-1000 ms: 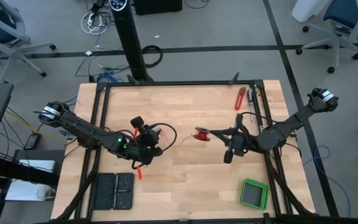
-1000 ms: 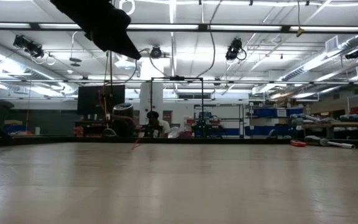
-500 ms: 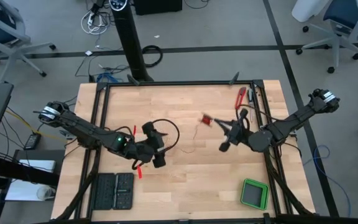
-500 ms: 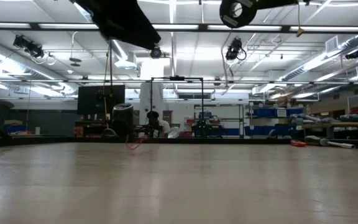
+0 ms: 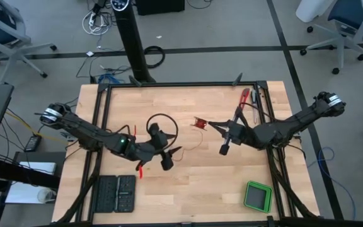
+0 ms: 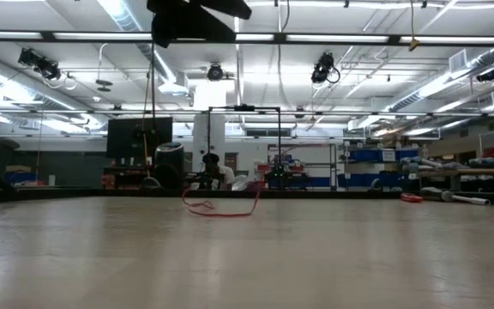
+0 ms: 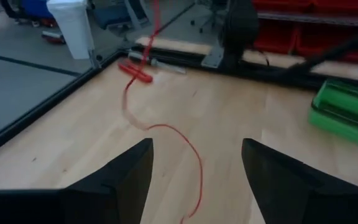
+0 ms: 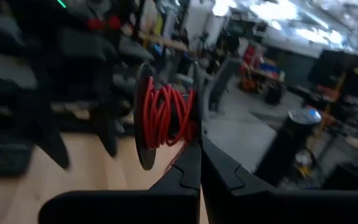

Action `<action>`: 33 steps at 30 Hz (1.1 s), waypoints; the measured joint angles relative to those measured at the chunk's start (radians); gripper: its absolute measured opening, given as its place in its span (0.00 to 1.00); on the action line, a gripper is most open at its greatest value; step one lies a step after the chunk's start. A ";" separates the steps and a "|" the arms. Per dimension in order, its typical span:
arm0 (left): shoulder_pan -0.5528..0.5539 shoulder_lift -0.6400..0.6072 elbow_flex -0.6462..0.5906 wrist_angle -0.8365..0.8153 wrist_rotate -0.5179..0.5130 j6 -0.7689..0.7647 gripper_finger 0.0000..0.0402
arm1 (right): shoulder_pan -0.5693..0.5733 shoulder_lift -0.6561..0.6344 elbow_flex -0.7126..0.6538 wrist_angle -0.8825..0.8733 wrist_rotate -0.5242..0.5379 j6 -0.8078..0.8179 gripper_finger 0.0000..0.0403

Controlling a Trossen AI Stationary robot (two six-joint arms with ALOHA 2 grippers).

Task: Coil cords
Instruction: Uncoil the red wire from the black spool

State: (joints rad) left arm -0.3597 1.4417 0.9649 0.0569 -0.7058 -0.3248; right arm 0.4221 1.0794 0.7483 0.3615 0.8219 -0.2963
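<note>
The cord is a thin red wire. Most of it is wound into a small red bundle [image 5: 199, 123], which shows close up in the right wrist view [image 8: 163, 115]. My right gripper [image 5: 208, 125] is shut on it above the table's middle. The wire's loose part [image 5: 193, 146] drops from the bundle and lies slack on the table [image 6: 221, 209]. My left gripper [image 5: 170, 158] is open just left of that loose part. In the left wrist view [image 7: 194, 149] the wire [image 7: 194, 168] lies on the wood between and ahead of the fingers, apart from them. My right gripper pinches the wound bundle between its two shut fingers [image 8: 194, 168], at the bundle's side [image 8: 182, 127] nearest them. The fingers come level from the table's right side. The bundle is lifted clear of the table, and the loose wire hangs from it.
A red-handled tool [image 5: 243, 99] lies at the far right by the frame rail. A green box [image 5: 258, 197] stands at the near right. Two dark trays [image 5: 115, 193] sit at the near left. Small red pieces are fixed on the left arm near the gripper.
My right gripper has carried the bundle up and toward the far edge, then a little left. My left gripper has gone toward the table's right and near edges. More loose wire now lies slack on the table.
</note>
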 joint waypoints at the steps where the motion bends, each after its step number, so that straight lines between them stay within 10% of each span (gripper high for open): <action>1: 0.003 0.004 0.000 0.009 -0.001 0.003 0.62 | 0.000 0.005 0.000 0.026 -0.017 -0.011 0.00; 33: 0.061 0.103 -0.002 0.299 -0.121 0.244 0.50 | -0.018 0.081 0.000 0.162 -0.150 -0.010 0.00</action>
State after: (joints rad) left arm -0.2985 1.5448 0.9634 0.3555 -0.8265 -0.0807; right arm 0.4042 1.1606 0.7483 0.5231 0.6719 -0.3065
